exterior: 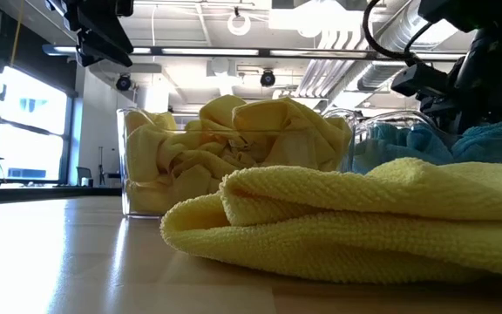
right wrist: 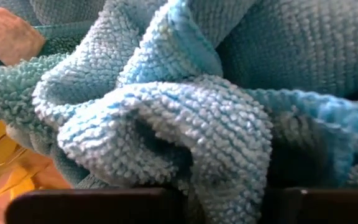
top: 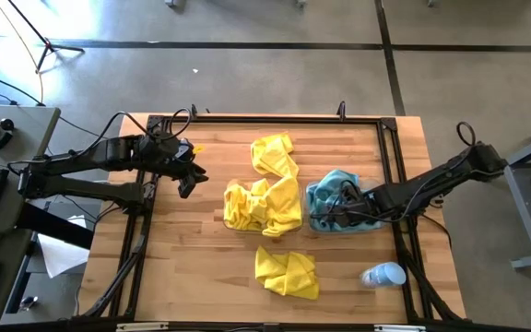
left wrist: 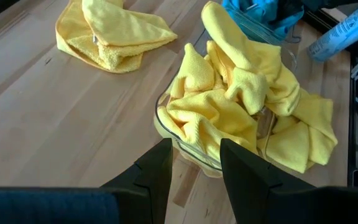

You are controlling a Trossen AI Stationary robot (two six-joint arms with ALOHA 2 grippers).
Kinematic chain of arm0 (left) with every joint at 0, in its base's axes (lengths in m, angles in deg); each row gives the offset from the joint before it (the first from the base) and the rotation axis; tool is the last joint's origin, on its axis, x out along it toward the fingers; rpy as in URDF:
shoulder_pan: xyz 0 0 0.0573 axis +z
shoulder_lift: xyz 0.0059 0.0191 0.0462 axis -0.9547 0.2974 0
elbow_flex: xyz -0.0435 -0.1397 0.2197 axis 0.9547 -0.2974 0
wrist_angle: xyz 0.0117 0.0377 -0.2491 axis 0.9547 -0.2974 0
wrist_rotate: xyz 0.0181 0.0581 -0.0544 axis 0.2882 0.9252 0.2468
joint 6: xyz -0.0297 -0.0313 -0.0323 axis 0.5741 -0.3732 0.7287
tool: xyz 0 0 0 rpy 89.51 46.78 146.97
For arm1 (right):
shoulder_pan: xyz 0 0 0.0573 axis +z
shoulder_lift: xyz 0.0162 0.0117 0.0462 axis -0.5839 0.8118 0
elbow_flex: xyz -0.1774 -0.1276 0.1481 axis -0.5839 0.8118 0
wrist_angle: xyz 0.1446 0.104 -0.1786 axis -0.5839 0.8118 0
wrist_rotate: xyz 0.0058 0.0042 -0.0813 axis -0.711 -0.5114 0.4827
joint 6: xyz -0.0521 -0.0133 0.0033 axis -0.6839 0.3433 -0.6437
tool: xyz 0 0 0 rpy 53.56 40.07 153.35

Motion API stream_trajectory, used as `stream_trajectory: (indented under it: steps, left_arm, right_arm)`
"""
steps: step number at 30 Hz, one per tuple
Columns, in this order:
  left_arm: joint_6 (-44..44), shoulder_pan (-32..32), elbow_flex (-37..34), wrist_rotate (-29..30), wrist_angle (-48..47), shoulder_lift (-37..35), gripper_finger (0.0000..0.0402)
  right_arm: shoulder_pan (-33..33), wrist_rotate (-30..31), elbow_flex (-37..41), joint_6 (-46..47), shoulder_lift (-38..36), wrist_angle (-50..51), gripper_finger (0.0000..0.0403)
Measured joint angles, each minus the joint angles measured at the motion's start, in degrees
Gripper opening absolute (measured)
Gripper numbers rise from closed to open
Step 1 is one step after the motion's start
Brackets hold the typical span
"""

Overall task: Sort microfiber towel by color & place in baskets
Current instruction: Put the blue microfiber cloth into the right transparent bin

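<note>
- The left gripper (top: 192, 177) hangs above the table's left part, beside the yellow basket (left wrist: 166, 127), its fingers (left wrist: 157, 174) apart with nothing between them; this arm seems to be waiting.
- The yellow basket sits at mid-table, heaped with yellow towels (top: 264, 205) that spill over its rim, and one more yellow towel (top: 273, 155) lies draped just behind it.
- A loose yellow towel (top: 287, 272) lies folded on the wood toward the table's front edge, apart from both baskets; judged from this, it is, like the towel behind the yellow basket, not yet sorted.
- The teal basket (top: 313, 219) stands just right of the yellow one, holding the teal towels (top: 333, 189).
- The right gripper (top: 344, 207) is down in that teal pile, pressed close against the cloth; whether its fingers are apart or clamped on a towel I cannot tell.
- The step in hand looks like the drop of a teal towel into its basket; the next move calls for the right arm to let go cleanly and lift clear without dragging cloth out, then for one arm to fetch the loose yellow towel.
- A white and light-blue bottle (top: 383, 275) lies at the front right; no label, brand or writing can be read anywhere.
</note>
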Motion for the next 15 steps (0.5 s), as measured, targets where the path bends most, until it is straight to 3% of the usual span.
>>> stream_trajectory:
  steps: [15]
  left_arm:
    - [-0.06,0.0,0.0,-0.02,-0.02,0.0,0.0122]
  right_arm:
    - [0.28,-1.03,0.13,2.39,-8.66,7.9,0.0133]
